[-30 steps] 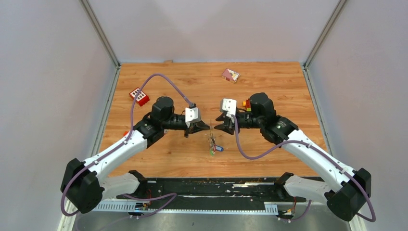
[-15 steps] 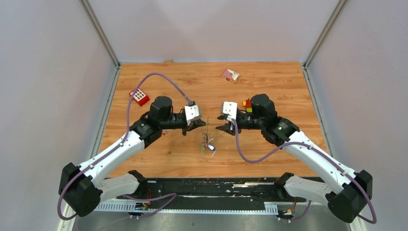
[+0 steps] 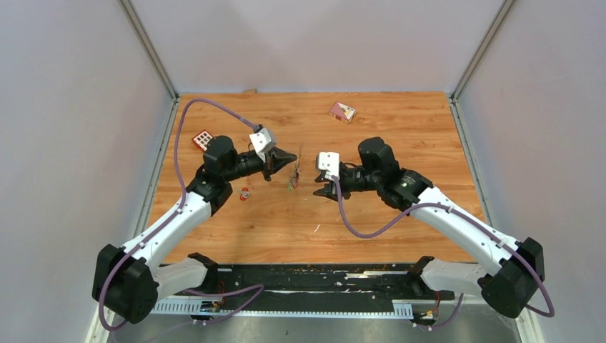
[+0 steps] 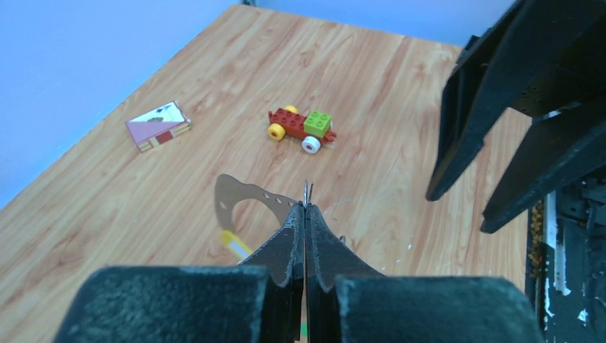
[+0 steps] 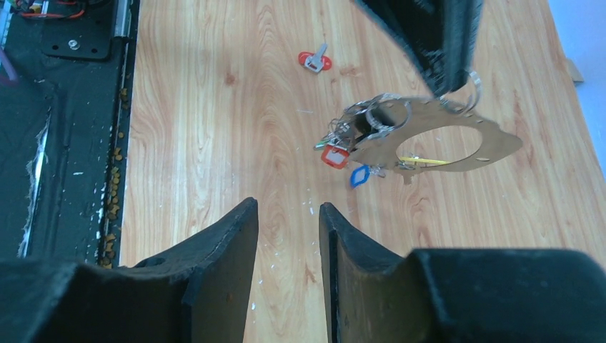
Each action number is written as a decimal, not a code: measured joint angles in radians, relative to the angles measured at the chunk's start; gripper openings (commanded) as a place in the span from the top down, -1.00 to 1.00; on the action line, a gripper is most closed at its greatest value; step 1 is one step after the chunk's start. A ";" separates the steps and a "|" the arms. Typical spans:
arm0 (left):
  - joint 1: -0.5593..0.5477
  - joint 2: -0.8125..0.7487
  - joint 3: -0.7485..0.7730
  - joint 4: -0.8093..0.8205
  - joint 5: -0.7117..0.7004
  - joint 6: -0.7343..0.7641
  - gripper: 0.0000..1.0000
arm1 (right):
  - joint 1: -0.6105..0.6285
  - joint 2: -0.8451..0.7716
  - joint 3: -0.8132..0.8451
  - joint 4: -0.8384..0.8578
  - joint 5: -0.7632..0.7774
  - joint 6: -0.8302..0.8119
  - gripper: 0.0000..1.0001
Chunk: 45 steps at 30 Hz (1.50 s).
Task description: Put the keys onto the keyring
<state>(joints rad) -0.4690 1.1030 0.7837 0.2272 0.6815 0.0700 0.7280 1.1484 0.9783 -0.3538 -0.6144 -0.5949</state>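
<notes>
Over the wooden table (image 3: 400,229), the left gripper (image 4: 305,209) has its jaws pressed together on the thin edge of the keyring (image 5: 500,146). It holds the ring up above the wood, near the middle of the table and a little to the left. The right gripper (image 5: 289,211) hovers near the ring, its jaws spread with nothing between them. A bunch of keys (image 5: 341,151) hangs from the ring, with red and blue heads showing; how many there are I cannot tell well. One red key (image 5: 314,61) lies alone on the wood, apart from the ring.
</notes>
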 measured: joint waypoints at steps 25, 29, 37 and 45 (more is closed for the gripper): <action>0.208 0.049 0.198 -0.028 -0.295 0.007 1.00 | 0.247 0.479 0.256 0.007 0.060 -0.021 0.27; 0.237 0.082 0.272 -0.076 -0.317 0.019 1.00 | 0.264 0.632 0.361 0.007 0.075 -0.019 0.22; 0.248 0.116 0.366 -0.170 -0.328 0.031 1.00 | 0.264 0.977 0.705 -0.050 0.116 -0.005 0.21; 0.248 0.118 0.375 -0.220 -0.316 0.034 1.00 | 0.257 1.236 1.022 -0.152 0.126 -0.006 0.23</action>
<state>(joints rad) -0.2207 1.2209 1.1584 0.0071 0.3656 0.1036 0.9855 2.3848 2.0006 -0.5060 -0.4885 -0.6014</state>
